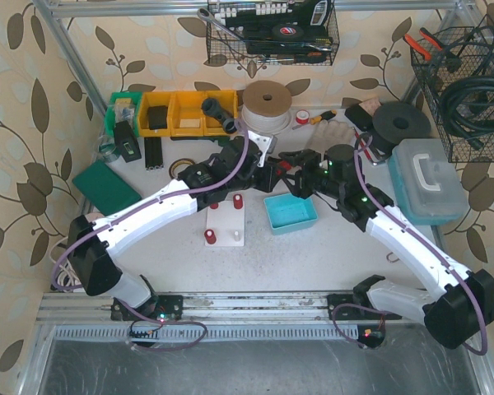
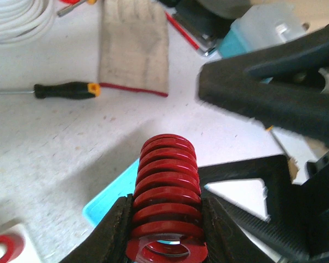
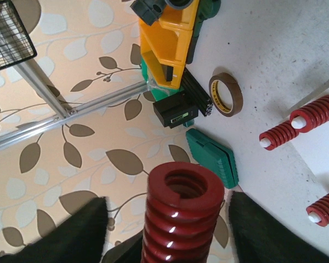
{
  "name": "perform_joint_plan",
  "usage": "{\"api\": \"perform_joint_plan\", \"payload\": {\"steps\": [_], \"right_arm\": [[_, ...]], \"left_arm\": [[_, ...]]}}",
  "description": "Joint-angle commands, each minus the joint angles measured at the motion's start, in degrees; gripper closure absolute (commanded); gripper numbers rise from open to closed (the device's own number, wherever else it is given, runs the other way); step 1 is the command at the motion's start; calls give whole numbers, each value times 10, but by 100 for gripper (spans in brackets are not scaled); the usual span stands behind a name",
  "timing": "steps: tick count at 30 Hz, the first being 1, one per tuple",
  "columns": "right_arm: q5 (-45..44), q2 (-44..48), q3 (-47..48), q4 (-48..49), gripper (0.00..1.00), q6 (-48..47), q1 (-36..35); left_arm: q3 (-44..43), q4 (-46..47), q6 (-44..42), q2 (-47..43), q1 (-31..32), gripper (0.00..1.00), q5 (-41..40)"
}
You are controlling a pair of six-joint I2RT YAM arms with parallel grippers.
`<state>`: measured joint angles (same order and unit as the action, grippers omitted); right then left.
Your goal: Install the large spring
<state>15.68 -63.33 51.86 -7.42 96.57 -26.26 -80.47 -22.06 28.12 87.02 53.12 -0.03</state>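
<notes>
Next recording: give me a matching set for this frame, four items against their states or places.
Items:
1. large red spring
2. left claw
3. right claw
4. brown tape roll

States or places:
A. open around the spring
B. flat on the table near the yellow bins
C. shut on the spring
D. held in the air

Pairs: 1-D, 2-C, 3-A, 4-B

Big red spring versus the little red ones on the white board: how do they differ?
The big spring looks about as thick as the small springs. It is held aloft in the left gripper; the small springs sit over pegs on the white board. Both are red coils.
</notes>
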Motion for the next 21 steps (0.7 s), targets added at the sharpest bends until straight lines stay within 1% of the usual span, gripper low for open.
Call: {"api": "perform_joint_plan", "payload": {"steps": [1,3,6,7,10,12,14,17,21], "right_arm": [[8,21,20,-72,13,-110,21],[10,25,23,-105,11,-161,32],[15,23,29,-142,11,-247,41],[16,14,36,-167,11,-291,41],[34,-25,64,-209,11,-382,40],[37,-54,80,-235,13,-456,34],[21,-79,94,-249,14,-503,22],[-13,-107,99,-249,15,-541,2],[-96,-116,73,-217,15,-540,-39]], "left_arm": [[-55,-102,-31,-29,-16,100,1],[-75,-152,-41,-32,-27,100,12],[-119,-256,-54,-24,-43,100,23],[-136,-294,-59,-19,-46,100,24],[-179,-395,-75,-1,-49,100,27],[-198,-448,-79,8,-49,100,27],[-212,-491,-79,19,-49,100,32],[-231,-542,-77,42,-49,100,55],[-221,-586,-71,72,-48,100,73]]}}
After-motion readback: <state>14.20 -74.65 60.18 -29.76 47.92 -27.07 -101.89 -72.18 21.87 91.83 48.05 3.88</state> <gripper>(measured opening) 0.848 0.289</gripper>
